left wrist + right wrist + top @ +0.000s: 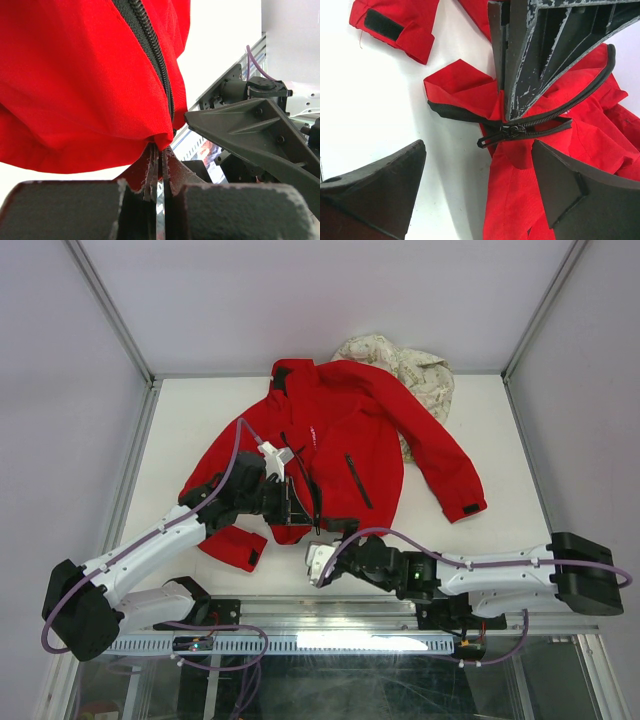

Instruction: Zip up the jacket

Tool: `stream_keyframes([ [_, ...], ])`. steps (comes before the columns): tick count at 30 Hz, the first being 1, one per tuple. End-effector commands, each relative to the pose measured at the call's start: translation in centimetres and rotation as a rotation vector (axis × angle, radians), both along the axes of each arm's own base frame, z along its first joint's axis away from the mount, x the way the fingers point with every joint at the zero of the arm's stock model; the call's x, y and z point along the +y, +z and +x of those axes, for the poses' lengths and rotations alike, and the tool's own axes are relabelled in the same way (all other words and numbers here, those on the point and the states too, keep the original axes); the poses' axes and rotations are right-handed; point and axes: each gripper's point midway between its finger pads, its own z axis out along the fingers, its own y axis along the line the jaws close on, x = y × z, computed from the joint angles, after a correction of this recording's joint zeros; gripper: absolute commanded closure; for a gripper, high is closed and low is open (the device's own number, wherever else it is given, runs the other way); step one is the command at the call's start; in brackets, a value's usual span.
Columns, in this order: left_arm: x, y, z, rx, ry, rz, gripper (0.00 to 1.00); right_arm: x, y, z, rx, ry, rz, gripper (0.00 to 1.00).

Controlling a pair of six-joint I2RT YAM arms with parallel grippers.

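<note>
Top external cam: 1 red jacket [340, 440] lying flat on the white tabletop [200, 420], collar at the far side. 1 cream floral garment [415, 370] peeks out behind its far-right shoulder. 2 arms, both down at the bottom hem. Left gripper [159, 157] has its fingers pinched tight on the hem fabric right by the zipper [157, 65]. Right gripper [477, 150] has fingers spread wide, holding nothing, w/ the 1 slider [512, 131] roughly btw them. Slider sits at the hem end, and the 2 rows of teeth split apart past it. 2 black cuff tabs [470, 508] showing.
</note>
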Motion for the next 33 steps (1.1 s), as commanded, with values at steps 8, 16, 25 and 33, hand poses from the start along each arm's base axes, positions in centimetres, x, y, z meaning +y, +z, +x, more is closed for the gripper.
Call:
stream_keyframes([
  [8,-0.9,2.2,0.3,-0.033,-0.021,-0.062,1.0,0.7,3.7,2.5,-0.118,-0.129,0.129,0.17],
  [16,-0.9,2.0,0.3,-0.029,-0.021,-0.06,1.0,0.4,3.4,2.6,-0.128,-0.135,0.103,0.28],
  [25,-0.8,1.8,0.2,-0.026,-0.02,-0.056,1.0,-0.3,4.5,2.6,-0.128,-0.136,0.107,0.29],
  [33,-0.8,1.8,0.2,-0.027,-0.018,-0.055,1.0,-0.2,5.2,2.6,-0.129,-0.138,0.116,0.29],
])
